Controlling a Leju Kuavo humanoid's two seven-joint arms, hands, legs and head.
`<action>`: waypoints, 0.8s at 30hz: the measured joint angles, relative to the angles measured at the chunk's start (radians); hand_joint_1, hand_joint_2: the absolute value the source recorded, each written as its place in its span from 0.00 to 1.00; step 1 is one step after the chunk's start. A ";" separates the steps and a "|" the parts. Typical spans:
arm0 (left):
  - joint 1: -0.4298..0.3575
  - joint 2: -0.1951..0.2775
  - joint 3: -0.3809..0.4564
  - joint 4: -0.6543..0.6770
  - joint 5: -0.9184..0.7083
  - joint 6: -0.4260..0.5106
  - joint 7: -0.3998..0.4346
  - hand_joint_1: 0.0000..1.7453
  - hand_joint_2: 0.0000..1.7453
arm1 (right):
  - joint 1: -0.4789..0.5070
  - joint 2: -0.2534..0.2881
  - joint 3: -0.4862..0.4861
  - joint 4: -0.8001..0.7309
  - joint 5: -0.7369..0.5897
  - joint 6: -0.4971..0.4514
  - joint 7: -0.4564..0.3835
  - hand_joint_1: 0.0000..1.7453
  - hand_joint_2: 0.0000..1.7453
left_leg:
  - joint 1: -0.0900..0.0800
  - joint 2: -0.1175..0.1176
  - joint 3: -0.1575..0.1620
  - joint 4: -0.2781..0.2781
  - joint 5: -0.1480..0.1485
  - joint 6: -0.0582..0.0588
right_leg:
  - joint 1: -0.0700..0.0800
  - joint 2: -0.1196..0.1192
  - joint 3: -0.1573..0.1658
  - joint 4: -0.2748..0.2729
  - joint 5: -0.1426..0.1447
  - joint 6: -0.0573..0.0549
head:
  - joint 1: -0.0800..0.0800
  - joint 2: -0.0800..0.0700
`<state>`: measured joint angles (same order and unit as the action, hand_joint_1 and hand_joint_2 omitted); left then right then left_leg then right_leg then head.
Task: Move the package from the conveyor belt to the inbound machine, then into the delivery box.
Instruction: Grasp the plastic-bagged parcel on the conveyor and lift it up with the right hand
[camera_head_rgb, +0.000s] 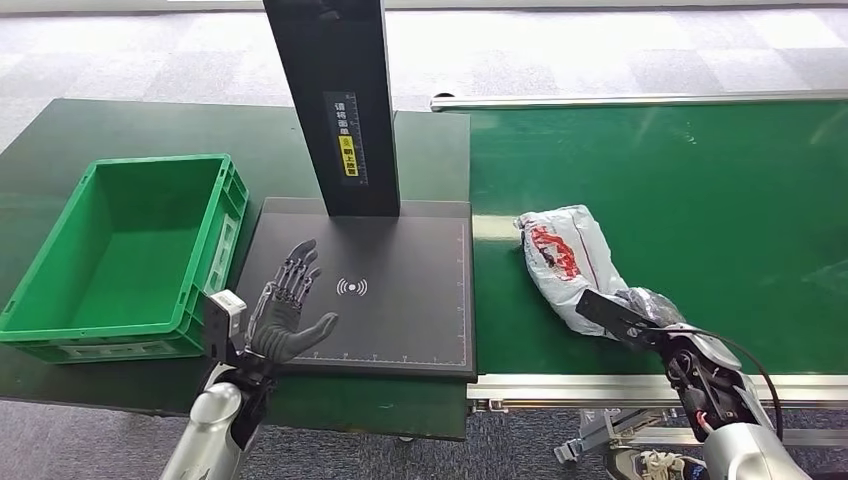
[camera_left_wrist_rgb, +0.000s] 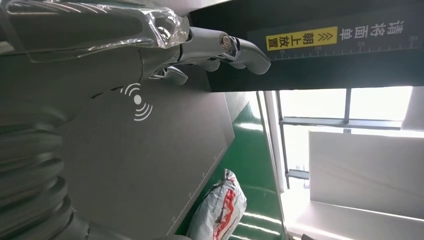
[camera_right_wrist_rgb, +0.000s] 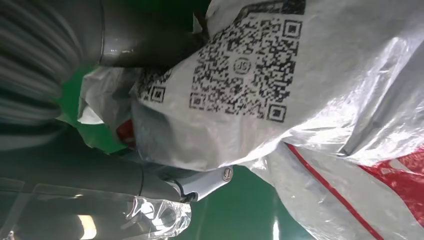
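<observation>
The right hand (camera_head_rgb: 640, 312) is hiding the near end of the white courier bag (camera_head_rgb: 565, 262) on the conveyor belt (camera_head_rgb: 700, 200), seemingly gripping it. The left hand (camera_head_rgb: 290, 310) is hovering spread over the scanner plate (camera_head_rgb: 400, 300).

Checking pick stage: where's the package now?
Head view: package lies on the green conveyor belt, right of the inbound machine, with the right hand closing on its near end.

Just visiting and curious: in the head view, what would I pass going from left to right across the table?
Green crate → left hand above the black scanner plate → white package on the green conveyor belt → right hand at the package's near end.
</observation>
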<state>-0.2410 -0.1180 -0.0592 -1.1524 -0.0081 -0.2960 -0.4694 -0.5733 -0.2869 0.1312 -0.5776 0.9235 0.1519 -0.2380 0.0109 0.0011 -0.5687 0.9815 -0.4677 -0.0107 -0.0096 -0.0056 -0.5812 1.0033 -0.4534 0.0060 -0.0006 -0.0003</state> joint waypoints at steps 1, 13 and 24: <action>0.000 0.000 0.000 -0.003 0.000 0.000 0.000 0.00 1.00 | 0.000 0.001 0.004 -0.003 0.000 0.000 0.000 1.00 1.00 | 0.000 0.000 0.000 0.000 0.000 0.000 | 0.000 0.000 0.000 0.000 0.000 0.000 | 0.000 0.000; 0.005 0.004 0.003 -0.015 0.001 0.001 0.000 0.00 1.00 | 0.003 0.011 0.024 -0.025 -0.005 -0.046 -0.034 1.00 1.00 | -0.001 0.000 -0.001 0.000 0.000 0.000 | -0.001 0.000 -0.001 0.000 0.000 0.000 | 0.000 0.000; 0.008 0.005 0.013 -0.016 -0.003 0.000 -0.002 0.00 1.00 | 0.029 0.041 0.026 -0.144 -0.084 -0.177 -0.077 1.00 1.00 | -0.001 0.000 -0.002 0.000 0.000 0.000 | 0.000 0.000 -0.002 0.000 0.000 0.000 | 0.000 0.000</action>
<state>-0.2335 -0.1127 -0.0462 -1.1686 -0.0113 -0.2955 -0.4715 -0.5441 -0.2460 0.1577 -0.7213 0.8390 -0.0251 -0.3151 0.0104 0.0013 -0.5709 0.9816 -0.4679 -0.0105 -0.0100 -0.0053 -0.5836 1.0032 -0.4534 0.0061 -0.0005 -0.0003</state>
